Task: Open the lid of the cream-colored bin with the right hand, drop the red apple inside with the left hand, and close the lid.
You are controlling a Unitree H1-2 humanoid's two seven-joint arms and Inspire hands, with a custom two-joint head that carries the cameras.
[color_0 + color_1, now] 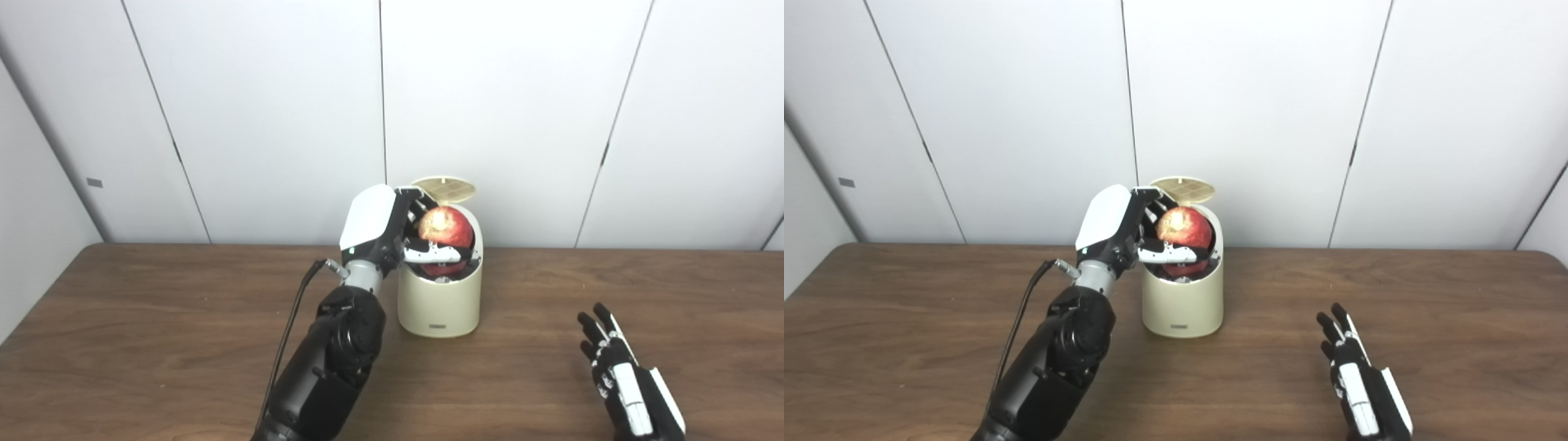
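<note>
Holding the apple [445,228] right over the bin's [438,306] mouth, the left hand [392,236] has its fingers wrapped around the fruit, thumb across the front. The apple sits at the opening, half above the rim from what I can tell, so it isn't dropped yet. The lid [444,188] is flipped up at the bin's 12 o'clock, standing open behind the apple. The bin is near the back middle of the table [153,318], close to the wall.

The right hand [625,380] is way off at about 4 o'clock from the bin, low over the wood, fingers stretched out and spread, holding nothing.

My take on doing this bit well: keep the apple centred over the hole, open the fingers evenly so it falls straight instead of clipping the rim, then pull the hand out toward 9 o'clock, away from the lid. Knocking that light bin over looks like the main risk. Then the lid needs shutting.
</note>
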